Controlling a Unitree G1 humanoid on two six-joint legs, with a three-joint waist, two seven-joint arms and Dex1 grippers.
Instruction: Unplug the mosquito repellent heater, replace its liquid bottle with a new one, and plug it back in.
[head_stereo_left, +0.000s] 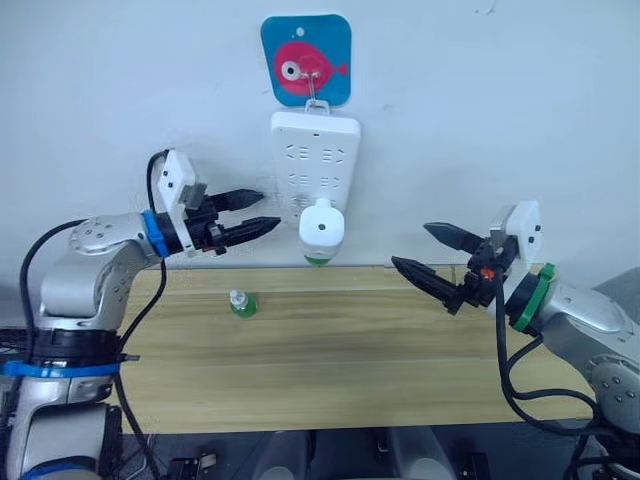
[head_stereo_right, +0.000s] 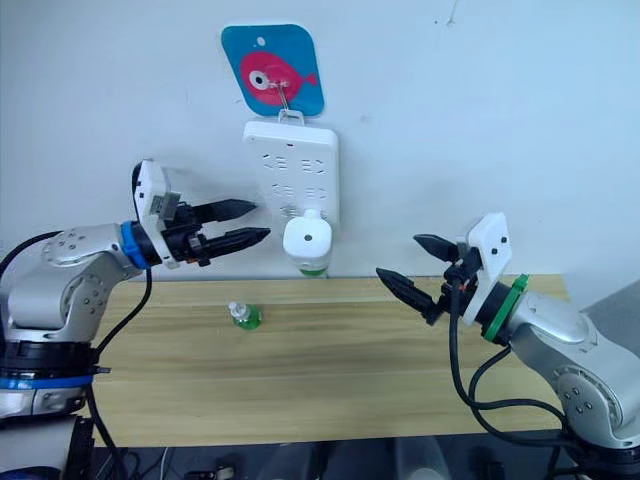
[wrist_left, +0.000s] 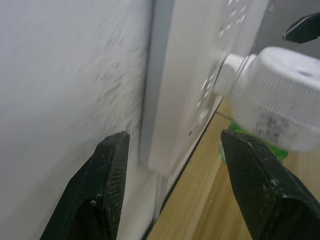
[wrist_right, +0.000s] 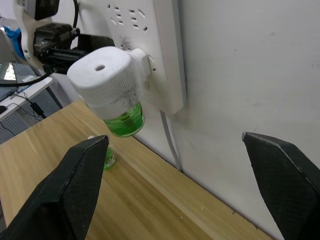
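Heater (head_stereo_left: 322, 228) plugged in power strip (head_stereo_left: 314, 160), spare bottle (head_stereo_left: 242, 303) below

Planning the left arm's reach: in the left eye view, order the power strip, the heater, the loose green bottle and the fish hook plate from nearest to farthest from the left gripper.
1. Power strip, on the wall just beyond the left gripper
2. Mosquito repellent heater, plugged in low on the strip
3. Green bottle, on the table below; close to the heater's rank
4. Fish hook plate, topmost

Looks like a robot test room or lab: plain white painted wall (head_stereo_left: 520, 90), light wooden tabletop (head_stereo_left: 330, 350) pushed against it, long white power strip (head_stereo_left: 315, 165) hung from a blue fish-print hook plate (head_stereo_left: 306, 60).
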